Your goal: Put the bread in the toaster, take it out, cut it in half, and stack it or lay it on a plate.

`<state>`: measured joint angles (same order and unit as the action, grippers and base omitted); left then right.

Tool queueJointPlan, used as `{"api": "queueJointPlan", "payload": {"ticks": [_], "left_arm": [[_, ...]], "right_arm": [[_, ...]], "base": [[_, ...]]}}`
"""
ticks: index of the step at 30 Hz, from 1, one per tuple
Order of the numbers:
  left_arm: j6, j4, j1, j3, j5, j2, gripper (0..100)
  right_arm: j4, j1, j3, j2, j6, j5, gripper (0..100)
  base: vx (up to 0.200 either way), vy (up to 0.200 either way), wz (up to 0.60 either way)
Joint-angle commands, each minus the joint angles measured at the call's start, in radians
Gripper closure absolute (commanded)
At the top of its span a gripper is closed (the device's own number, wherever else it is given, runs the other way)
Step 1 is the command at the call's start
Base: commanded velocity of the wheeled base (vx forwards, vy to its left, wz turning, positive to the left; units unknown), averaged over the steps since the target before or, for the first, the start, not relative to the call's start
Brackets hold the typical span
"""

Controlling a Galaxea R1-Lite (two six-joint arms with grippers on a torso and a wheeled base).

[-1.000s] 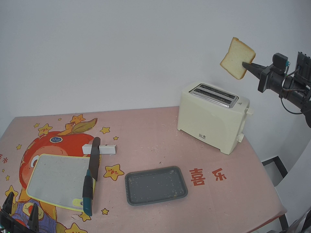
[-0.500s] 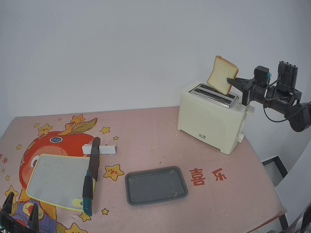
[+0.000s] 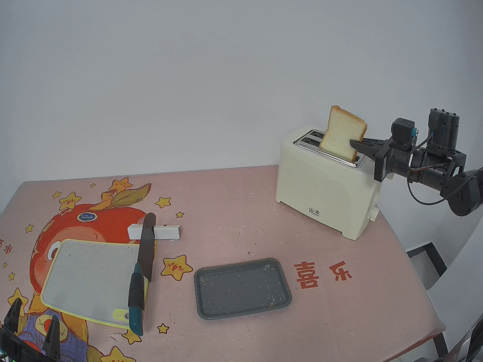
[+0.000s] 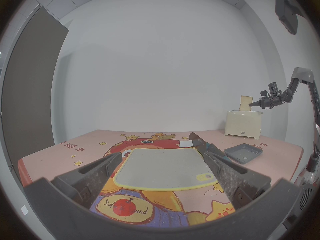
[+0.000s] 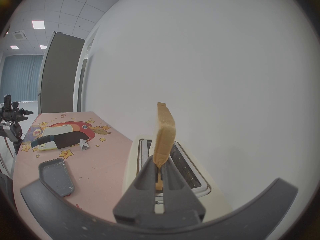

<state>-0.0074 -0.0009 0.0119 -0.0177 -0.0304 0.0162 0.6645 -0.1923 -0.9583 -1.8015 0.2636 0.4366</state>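
My right gripper [image 3: 355, 145] [image 5: 159, 164] is shut on a slice of bread [image 3: 343, 133] [image 5: 164, 134], holding it upright by its edge. The slice's lower corner dips into a slot of the cream toaster [image 3: 327, 182] [image 5: 173, 170] at the table's far right. A grey plate [image 3: 242, 287] [image 5: 56, 177] lies in the front middle. On the left sits a cutting board [image 3: 90, 280] [image 4: 163, 169] with a teal-handled knife [image 3: 140, 272] [image 4: 205, 145] across its right edge. My left gripper [image 4: 163, 175] hovers open near the front left corner, fingers [image 3: 50, 335] apart.
A small white block [image 3: 160, 232] props the knife blade behind the board. Crumbs dot the pink tablecloth [image 3: 241, 222]. The wall stands close behind the toaster, and the table's right edge runs just beside it.
The right gripper has carried the bread down and leftward from high above the toaster until the slice's lower corner meets a slot. The left arm has stayed put.
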Motion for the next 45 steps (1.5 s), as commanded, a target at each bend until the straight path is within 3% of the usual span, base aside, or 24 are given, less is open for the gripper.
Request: {"api": "queueJointPlan", "payload": {"ticks": [1, 36, 37, 45], "left_arm": [[0.000, -0.001, 0.000, 0.018, -0.002, -0.007, 0], [0.000, 0.001, 0.000, 0.018, -0.002, -0.007, 0], [0.000, -0.001, 0.000, 0.018, -0.002, -0.007, 0], [0.000, -0.001, 0.000, 0.018, -0.002, -0.007, 0]], "right_arm": [[0.000, 0.001, 0.007, 0.010, 0.000, 0.001, 100], [0.001, -0.007, 0.023, 0.007, 0.042, 0.001, 100], [0.001, -0.006, 0.024, 0.007, 0.043, 0.001, 0], [0.003, -0.004, 0.029, 0.011, 0.039, 0.004, 0]], "base": [[0.000, 0.000, 0.00], [0.000, 0.000, 0.00], [0.000, 0.000, 0.00], [0.000, 0.000, 0.00]]}}
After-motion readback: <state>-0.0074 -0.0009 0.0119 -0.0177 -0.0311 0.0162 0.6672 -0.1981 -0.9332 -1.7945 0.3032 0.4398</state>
